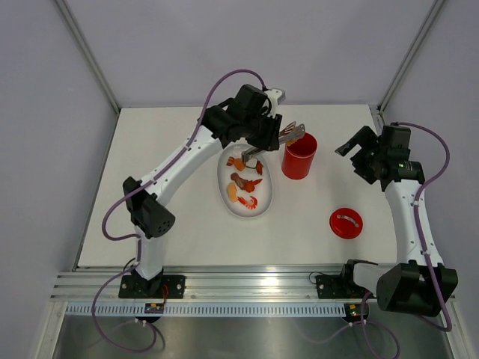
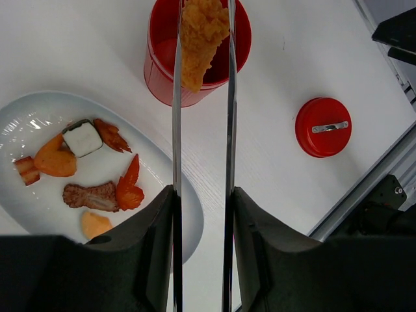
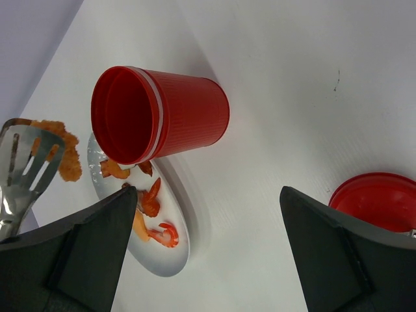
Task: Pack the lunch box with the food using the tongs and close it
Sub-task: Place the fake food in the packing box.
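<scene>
Seen from above, the left gripper (image 1: 263, 138) clamps the tongs (image 1: 289, 134) just beside the rim of the open lunch box (image 1: 299, 158), which stands at two o'clock from the plate (image 1: 265, 200); the lid (image 1: 346, 223) lies at the box's four o'clock. In the left wrist view, the tongs pinch a fried orange piece (image 2: 200, 39), framed against the box's mouth at twelve o'clock. In the right wrist view, the right gripper (image 3: 209, 192) stands wide open and empty, the box at eleven o'clock.

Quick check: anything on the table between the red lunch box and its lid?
Nothing: bare table between the lunch box and the lid, clearest in the top view.
</scene>
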{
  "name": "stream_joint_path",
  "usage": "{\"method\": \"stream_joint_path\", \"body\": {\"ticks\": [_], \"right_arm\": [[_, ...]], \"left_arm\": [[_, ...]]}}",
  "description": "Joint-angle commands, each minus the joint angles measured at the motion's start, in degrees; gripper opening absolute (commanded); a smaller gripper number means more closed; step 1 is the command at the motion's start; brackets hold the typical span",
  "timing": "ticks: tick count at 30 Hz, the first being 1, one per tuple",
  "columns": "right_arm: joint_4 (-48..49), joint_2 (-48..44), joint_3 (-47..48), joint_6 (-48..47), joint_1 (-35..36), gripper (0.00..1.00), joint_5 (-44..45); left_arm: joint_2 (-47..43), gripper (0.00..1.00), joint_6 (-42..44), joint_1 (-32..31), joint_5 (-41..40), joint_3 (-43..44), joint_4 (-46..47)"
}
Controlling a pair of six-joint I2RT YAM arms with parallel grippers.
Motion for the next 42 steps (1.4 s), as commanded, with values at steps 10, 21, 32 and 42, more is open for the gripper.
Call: {"method": "stream_joint_path", "body": {"ticks": [10, 21, 32, 42], "right_arm": [[-2.35, -2.21, 2.6, -1.69, -0.14, 0.99, 1.94], [-2.08, -1.59, 2.77, -1.6, -0.14, 0.99, 1.77], [-2.08, -1.5, 2.68, -1.34, -0.14, 1.0, 1.68], [-2.17, -1.5, 2.51, -1.08, -0.14, 1.0, 1.42]], "left_arm": [[6.09, 0.08, -2.72, -0.24, 1.97, 3.59, 9.77], [7.33, 0.36, -2.99, -0.33, 4.34, 4.82, 9.86], [6.8, 0.45, -2.29, -0.24, 5.05, 5.08, 8.98], [6.36, 0.51, -1.93, -0.41, 5.13, 4.65, 8.45]]}}
